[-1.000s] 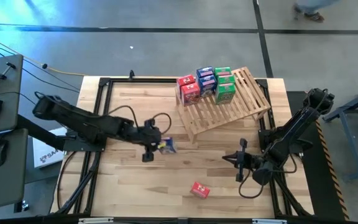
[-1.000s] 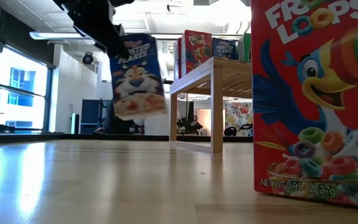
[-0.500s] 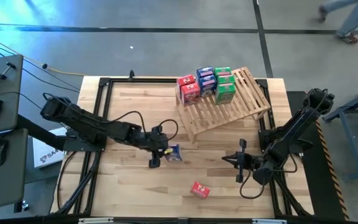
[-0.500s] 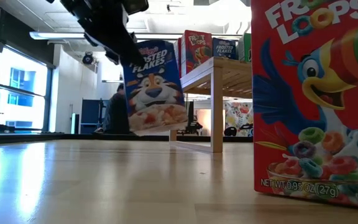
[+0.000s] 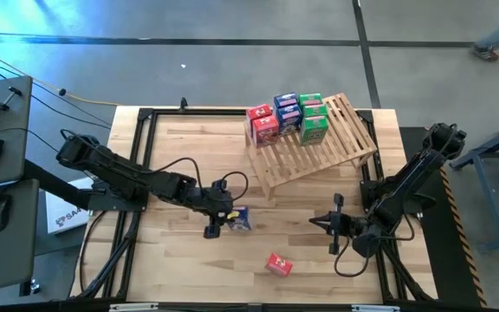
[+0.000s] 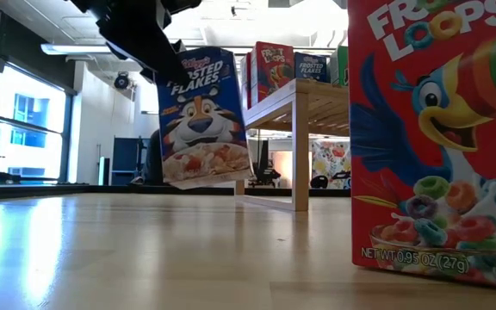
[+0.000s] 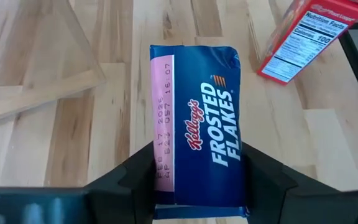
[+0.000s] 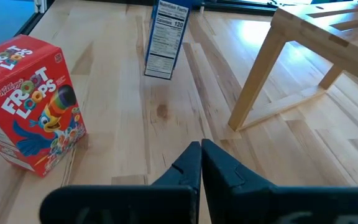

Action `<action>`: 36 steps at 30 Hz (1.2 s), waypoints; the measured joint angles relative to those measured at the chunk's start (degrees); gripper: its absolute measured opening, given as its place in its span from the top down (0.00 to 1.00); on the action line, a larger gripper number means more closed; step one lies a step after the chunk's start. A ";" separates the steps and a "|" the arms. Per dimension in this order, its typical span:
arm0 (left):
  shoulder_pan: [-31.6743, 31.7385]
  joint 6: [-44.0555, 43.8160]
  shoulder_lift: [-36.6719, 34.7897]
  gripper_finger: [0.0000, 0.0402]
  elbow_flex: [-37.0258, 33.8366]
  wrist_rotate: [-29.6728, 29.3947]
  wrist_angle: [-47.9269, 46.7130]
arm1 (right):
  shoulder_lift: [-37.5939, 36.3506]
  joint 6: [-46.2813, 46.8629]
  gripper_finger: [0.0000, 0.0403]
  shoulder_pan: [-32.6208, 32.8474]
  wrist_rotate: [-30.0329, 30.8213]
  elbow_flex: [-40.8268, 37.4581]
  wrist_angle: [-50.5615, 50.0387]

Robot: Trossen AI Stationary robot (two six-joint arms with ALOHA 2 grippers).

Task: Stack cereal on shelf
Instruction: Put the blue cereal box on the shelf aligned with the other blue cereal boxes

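A blue cereal box hangs just above the middle of the table, with my left gripper shut on it; the low view shows the blue box tilted. A red cereal box stands on its base near the table's near edge. Several red, blue and green cereal boxes stand on the upper part of the slatted wooden shelf at the far right. My right gripper waits shut over the table's right side, holding nothing. My left gripper pinches the blue box between its two fingers, one on each broad face, with the narrow face showing between them. The fingers slant down from the table's left onto the box's upper left corner. The box is lifted clear and tilted.
The shelf's front leg stands on the table behind the blue box. The red box lies between my right gripper and the near edge. Bare wooden tabletop stretches to the near left.
My left gripper has carried the blue box toward the table's right and near edges and slightly down. The box stays lifted and tilted in the hold.
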 joint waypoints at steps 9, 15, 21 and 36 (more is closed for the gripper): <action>-0.24 -1.36 2.21 0.46 0.00 -0.11 0.11 | 0.00 0.00 1.00 0.00 -0.02 0.00 0.00; -0.36 -1.40 2.39 0.41 -0.04 -0.16 -0.40 | 0.00 0.00 1.00 0.00 -0.01 0.00 0.15; -3.59 -0.43 -1.94 0.42 -0.04 -2.90 -1.55 | 0.00 -0.96 1.00 0.00 -0.02 0.00 2.00; -13.13 -1.43 -13.74 0.63 -21.89 -12.79 24.71 | 0.02 -19.27 0.76 -2.02 -0.81 0.02 21.94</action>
